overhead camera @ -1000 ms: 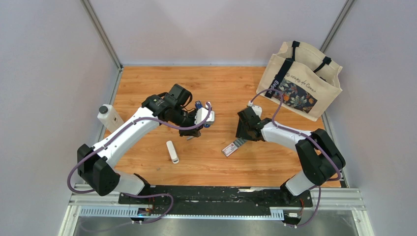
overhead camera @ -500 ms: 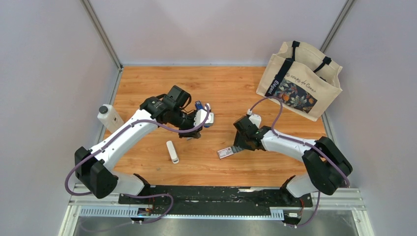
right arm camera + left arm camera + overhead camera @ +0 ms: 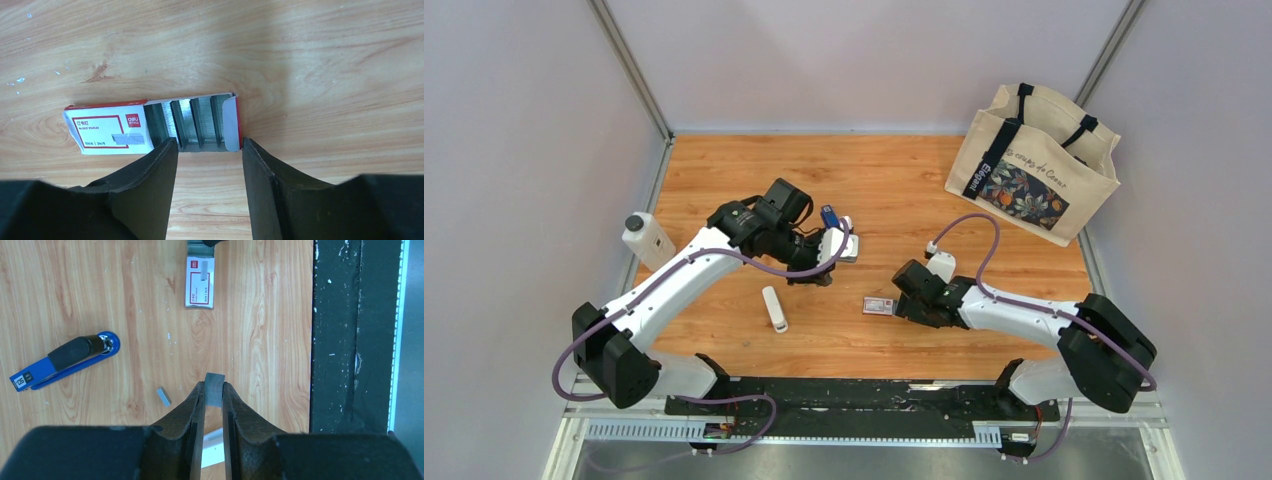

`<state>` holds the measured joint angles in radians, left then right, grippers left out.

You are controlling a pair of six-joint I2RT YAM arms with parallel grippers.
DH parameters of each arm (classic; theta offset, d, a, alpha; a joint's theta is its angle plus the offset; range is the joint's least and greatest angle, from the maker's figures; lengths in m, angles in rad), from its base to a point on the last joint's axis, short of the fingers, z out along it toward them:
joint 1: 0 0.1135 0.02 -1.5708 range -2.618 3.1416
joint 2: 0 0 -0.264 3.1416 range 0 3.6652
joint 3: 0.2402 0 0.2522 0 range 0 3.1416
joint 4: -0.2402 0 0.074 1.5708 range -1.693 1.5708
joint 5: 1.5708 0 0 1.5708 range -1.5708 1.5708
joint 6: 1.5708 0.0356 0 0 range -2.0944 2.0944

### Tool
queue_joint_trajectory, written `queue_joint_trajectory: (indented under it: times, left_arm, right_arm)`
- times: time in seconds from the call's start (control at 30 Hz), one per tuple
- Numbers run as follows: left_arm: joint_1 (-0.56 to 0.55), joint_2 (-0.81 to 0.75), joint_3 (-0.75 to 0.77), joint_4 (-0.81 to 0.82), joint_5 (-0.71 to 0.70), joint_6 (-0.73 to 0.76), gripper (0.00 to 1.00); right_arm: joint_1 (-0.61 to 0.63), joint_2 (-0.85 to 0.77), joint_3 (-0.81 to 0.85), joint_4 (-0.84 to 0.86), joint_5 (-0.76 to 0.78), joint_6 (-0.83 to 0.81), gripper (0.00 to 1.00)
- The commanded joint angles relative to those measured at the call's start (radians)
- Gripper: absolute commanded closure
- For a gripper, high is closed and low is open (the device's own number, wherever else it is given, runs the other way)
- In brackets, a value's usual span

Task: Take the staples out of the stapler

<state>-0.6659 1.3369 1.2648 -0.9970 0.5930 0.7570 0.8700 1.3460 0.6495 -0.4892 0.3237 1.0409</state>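
The small blue stapler [image 3: 65,362], black on top, lies on the wood to the left in the left wrist view; in the top view it [image 3: 829,215] peeks out behind the left arm. My left gripper [image 3: 214,390] is shut on a short grey strip of staples [image 3: 215,385], above the table; it is hidden in the top view [image 3: 817,277]. A small loose staple piece [image 3: 163,396] lies beside it. My right gripper [image 3: 209,145] is open and empty, its tips at the near edge of the open staple box [image 3: 107,127], in which rows of staples [image 3: 190,122] show.
The pink-and-white staple box [image 3: 879,306] lies mid-table with the right gripper [image 3: 904,305] beside it. A white rounded stick [image 3: 774,308] lies near the left arm. A white bottle [image 3: 646,240] stands at the left edge, a tote bag [image 3: 1034,165] at the back right.
My right gripper has swung down and left toward the near edge, and the staple box has shifted a little left with it. The left arm has barely moved and still holds the strip.
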Motion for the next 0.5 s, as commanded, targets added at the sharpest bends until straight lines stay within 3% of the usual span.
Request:
queue_joint_trajectory:
  times: [0.0,0.47]
  left_arm:
    - [-0.011,-0.035,0.001,0.017,0.011,0.015,0.76]
    - [-0.015,-0.038,-0.004,0.02,0.005,0.016,0.76]
  right_arm:
    - [0.011,-0.008,0.025,0.012,0.032,0.036,0.46]
    - [0.061,0.051,0.088,0.049,0.02,0.027,0.46]
